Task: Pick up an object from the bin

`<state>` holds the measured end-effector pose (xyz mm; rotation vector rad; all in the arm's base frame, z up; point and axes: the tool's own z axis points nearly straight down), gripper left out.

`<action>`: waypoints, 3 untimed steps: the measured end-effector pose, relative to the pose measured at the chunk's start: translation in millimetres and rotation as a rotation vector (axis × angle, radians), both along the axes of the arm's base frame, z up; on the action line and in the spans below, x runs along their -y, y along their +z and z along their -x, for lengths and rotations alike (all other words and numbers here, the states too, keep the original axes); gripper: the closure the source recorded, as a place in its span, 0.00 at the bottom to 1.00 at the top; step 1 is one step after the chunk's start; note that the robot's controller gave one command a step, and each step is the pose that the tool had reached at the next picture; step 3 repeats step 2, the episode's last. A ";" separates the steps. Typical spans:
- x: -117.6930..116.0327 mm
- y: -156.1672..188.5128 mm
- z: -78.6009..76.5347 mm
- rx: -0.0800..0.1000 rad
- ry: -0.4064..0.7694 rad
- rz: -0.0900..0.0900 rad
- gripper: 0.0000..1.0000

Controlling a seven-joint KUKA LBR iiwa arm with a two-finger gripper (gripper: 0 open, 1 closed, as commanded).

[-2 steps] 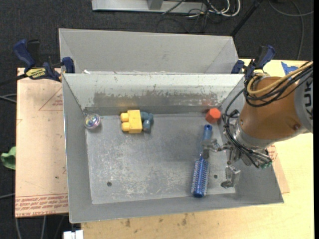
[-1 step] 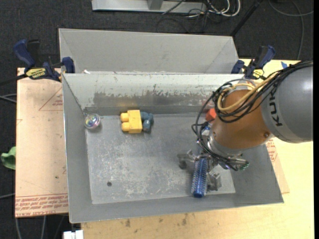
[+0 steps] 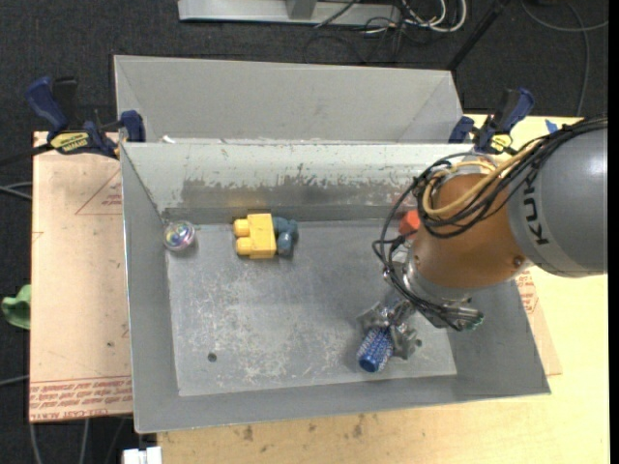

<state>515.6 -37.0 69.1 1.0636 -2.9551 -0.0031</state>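
Well left of the hand [image 3: 392,334] and farther back: yellow block [image 3: 253,237], chunky, w/ raised studs. A blue-grey piece [image 3: 286,239] touches its hand-side face, poss. a separate toy, hard to tell. Farther left again, apart from the block, a shiny ball [image 3: 179,237]. Small dark speck [image 3: 212,358] far left of the hand, approx. level w/ it.

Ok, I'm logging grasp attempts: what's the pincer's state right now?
Pincer: open or closed cannot be told; it is right at the blue ridged cylinder at the front of the bin.
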 end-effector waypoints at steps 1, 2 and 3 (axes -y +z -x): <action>112.9 74.1 -24.6 0.005 0.696 0.003 1.00; 107.7 178.1 -17.9 0.008 0.711 0.003 1.00; 107.7 178.1 -17.9 0.008 0.711 0.003 1.00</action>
